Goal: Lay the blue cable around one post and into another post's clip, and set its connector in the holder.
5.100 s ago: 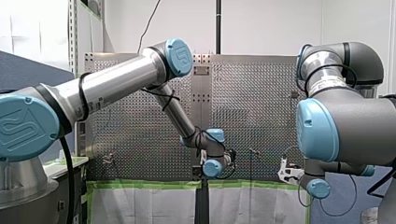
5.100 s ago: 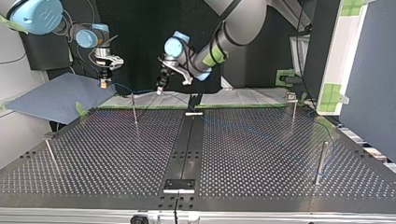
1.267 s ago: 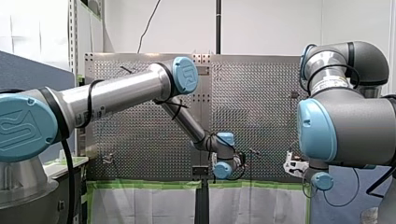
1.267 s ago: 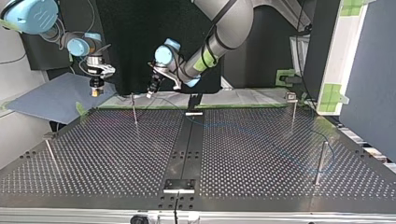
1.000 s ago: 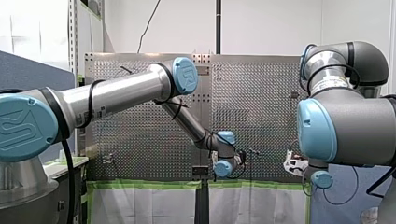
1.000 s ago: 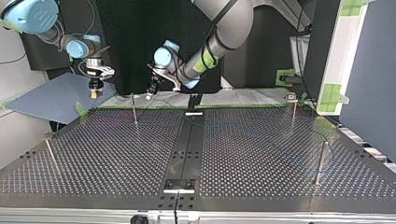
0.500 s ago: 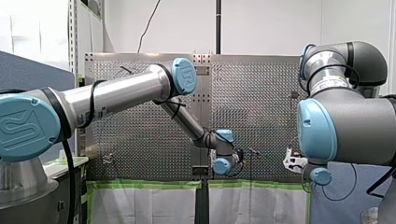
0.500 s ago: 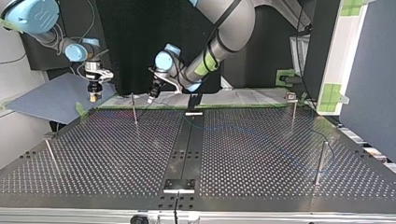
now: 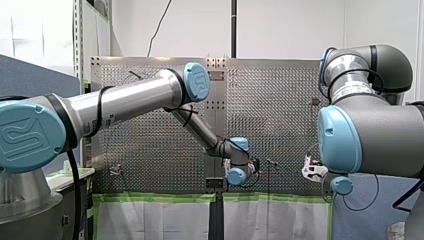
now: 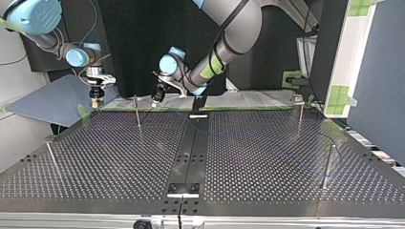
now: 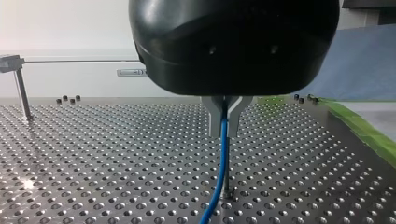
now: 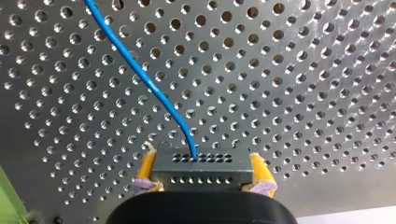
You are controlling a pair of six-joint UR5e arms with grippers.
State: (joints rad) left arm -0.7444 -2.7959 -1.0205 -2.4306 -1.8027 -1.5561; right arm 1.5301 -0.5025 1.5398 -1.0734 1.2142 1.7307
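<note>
In the right wrist view my right gripper (image 12: 201,183) is shut with its yellow pads (image 12: 145,169) on a dark connector block (image 12: 201,167). The blue cable (image 12: 140,74) leaves the block and runs over the perforated plate. In the top view that gripper (image 10: 97,103) hangs at the back left edge of the table. My left gripper (image 11: 224,133) has its metal fingers shut on the blue cable (image 11: 218,182), just above the plate. In the top view it (image 10: 155,101) is beside a thin post (image 10: 137,112). From there the cable (image 10: 229,132) trails across the table toward the right-hand posts.
The top view shows a clip-topped post (image 10: 299,112) at the back right, a plain post (image 10: 327,164) at the right and another (image 10: 51,157) at the left. A black centre strip (image 10: 191,148) carries a small bracket (image 10: 183,189) at the near edge. Green tape (image 10: 143,109) marks the far edge.
My right gripper has come down and a little inward toward the table's back left edge with the connector. My left gripper has shifted slightly near the post, still holding the cable.
</note>
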